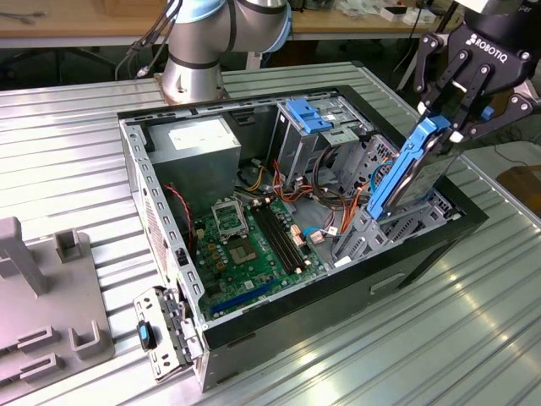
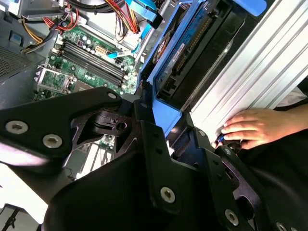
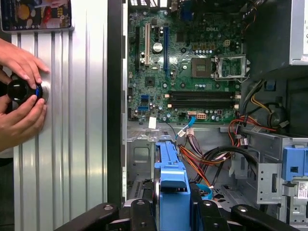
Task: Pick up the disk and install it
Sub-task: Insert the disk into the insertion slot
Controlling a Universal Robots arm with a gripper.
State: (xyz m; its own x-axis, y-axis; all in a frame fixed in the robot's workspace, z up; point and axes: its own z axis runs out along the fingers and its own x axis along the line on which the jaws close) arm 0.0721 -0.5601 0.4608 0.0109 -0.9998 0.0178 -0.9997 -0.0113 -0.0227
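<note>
Open computer case [image 1: 338, 296] lying on its side on the ribbed metal tabletop [image 1: 406, 355], seen from the exterior view and both wrist views. The gripper [image 1: 448, 127] is closed narrowly on the upper end of the disk [image 1: 412, 173], with its black fingers clamping the blue carrier from opposite sides. In the first wrist view the disk [image 3: 172, 192] stands edge-on between those fingers. The disk is clear of the tabletop and steeply tilted. It hangs over the corner of the case at the exterior view's right, with its lower end pointing down toward the metal drive bay [image 1: 365, 237]. Whether that end touches the bay cannot be told. The rails are not seated in the bay, and most of the carrier stands above the rim of the case. The motherboard [image 1: 245, 245] lies well apart from the disk toward the exterior view's left. The fixed blue latch piece [image 1: 306, 114] sits on top of a neighbouring bay, apart from the disk. Beside the case, a person's hands [image 3: 21, 72] rest on a dark knob [image 3: 21, 91] on the tabletop. Judged from this arrangement, the pick-up is done and the disk is lined up near its bay, while the installation itself is not yet done.
</note>
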